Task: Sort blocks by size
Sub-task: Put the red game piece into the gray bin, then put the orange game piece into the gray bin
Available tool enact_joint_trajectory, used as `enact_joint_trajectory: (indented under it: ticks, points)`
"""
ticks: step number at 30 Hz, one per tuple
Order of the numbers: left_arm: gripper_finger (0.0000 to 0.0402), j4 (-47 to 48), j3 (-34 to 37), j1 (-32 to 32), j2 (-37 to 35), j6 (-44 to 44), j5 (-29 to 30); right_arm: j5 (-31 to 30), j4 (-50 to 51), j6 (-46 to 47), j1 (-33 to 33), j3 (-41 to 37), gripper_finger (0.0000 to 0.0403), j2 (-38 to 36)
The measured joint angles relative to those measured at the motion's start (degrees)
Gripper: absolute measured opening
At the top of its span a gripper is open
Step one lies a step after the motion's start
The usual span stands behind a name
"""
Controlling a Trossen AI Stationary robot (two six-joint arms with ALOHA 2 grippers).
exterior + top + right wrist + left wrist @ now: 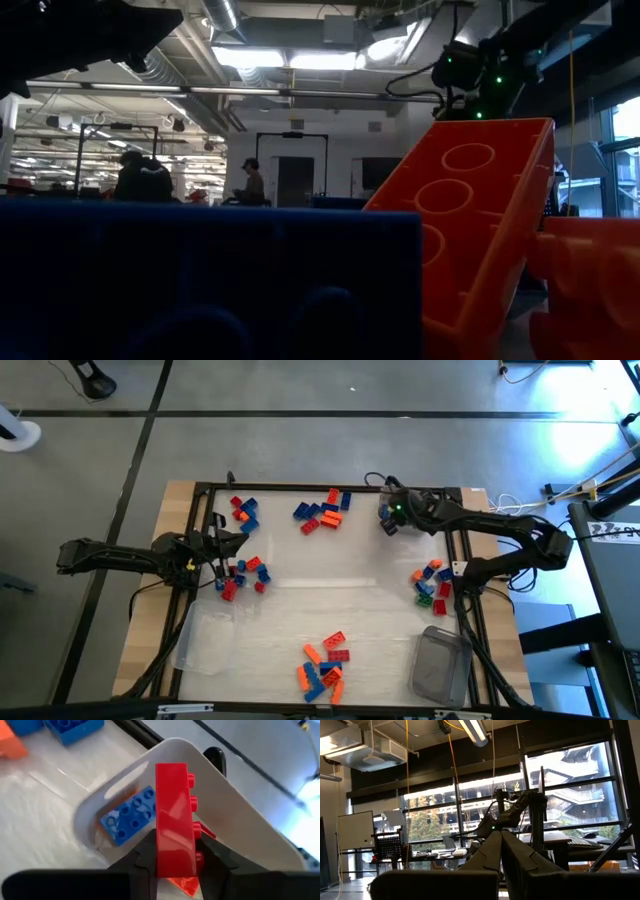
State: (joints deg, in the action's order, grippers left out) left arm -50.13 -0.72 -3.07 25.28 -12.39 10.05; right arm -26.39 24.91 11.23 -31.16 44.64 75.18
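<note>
**Red brick clamped over a clear tub at the far right corner**

Pinched between the right pincer (175, 852), a long red brick (174, 815) stands on end, its studs facing sideways; its lower end shows in front of the fingers. Just beyond it sits a clear tub (240, 810) holding a blue brick (131, 815), with a scrap of orange under it that is hard to make out. From above, that pincer (392, 512) is at the counter's (380, 595) far right corner, and the tub beneath it cannot be picked out.

Other blocks lie in loose heaps: one at the far left (243, 510), one at the far middle (323, 509), one by the left arm (243, 574), one on the right (431, 582) and one at the near edge (324, 665). Two more clear tubs rest near the front, left (205, 640) and right (442, 662); whatever they hold cannot be seen.

At the counter's left side the left pincer (222, 545) is pressed shut, holding nothing visible.

At counter height, a dark blue brick (200, 270) and an orange one (480, 220) fill the picture and block most of the counter.
</note>
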Motion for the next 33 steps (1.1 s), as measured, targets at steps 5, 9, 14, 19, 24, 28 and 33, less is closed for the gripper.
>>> enact_joint_trajectory:
  ticks: [5,9,14,19,24,28,33]
  points:
    - [0.0000,0.0,0.0,0.0,0.0,0.0,0.0,1.6,-2.0,2.4,-2.1,-1.3,0.0121,0.0]
    - [0.0000,0.0,0.0,0.0,0.0,0.0,0.0,1.6,-2.2,2.5,-2.3,-1.3,0.0141,0.0]
    - [0.0000,0.0,0.0,0.0,0.0,0.0,0.0,1.6,-2.6,2.3,-2.2,-1.3,0.0150,0.0]
    - [0.0000,0.0,0.0,0.0,0.0,0.0,0.0,1.6,-4.4,2.2,-2.2,-1.3,0.0151,0.0]
    - [0.0000,0.0,0.0,0.0,0.0,0.0,0.0,4.9,-9.6,2.2,-2.2,-1.3,0.0151,0.0]
    - [0.0000,0.0,0.0,0.0,0.0,0.0,0.0,11.7,-15.9,2.2,-2.2,-1.3,0.0151,0.0]
    - [0.0000,0.0,0.0,0.0,0.0,0.0,0.0,23.1,-23.3,2.2,-2.2,-1.2,0.0152,0.0]
